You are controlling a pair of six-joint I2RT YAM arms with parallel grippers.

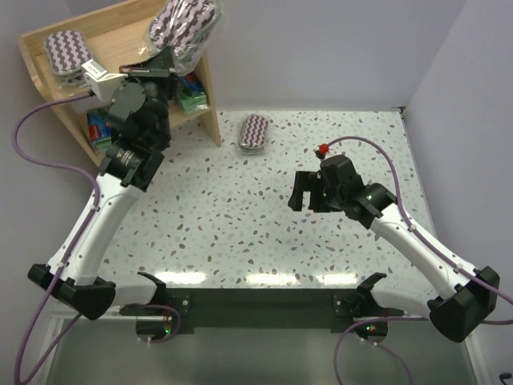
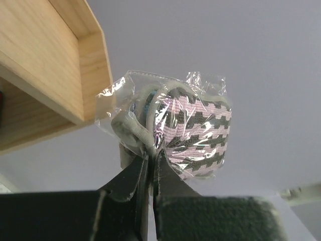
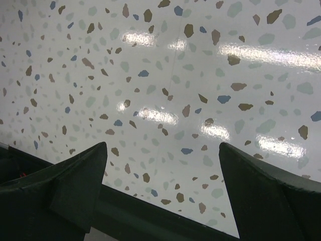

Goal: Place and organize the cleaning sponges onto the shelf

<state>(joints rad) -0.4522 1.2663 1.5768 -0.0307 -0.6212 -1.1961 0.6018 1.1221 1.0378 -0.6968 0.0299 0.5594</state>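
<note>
Grips a zigzag pack by the gathered edge of its wrap with the left claw, jaws pinched almost together, the pack bunched and standing above the fingertips. Holds it raised at the one o'clock corner of the shelf, just above the top board; cannot tell whether it touches the wood yet.

Hangs the right claw spread wide and empty over the table at about three o'clock, nothing between the fingers but speckled surface.

Shows a second zigzag pack lying flat on the top board toward ten o'clock. Shows green packs on the lower tiers, some hidden behind the left arm, so cannot count them for sure. Leaves a last zigzag pack on the table near twelve o'clock, just beside the shelf's right panel and apart from it.

Looks well past halfway: needs this pack set down and let go on the top board, then the table pack fetched and laid beside the others, neatly in line.
</note>
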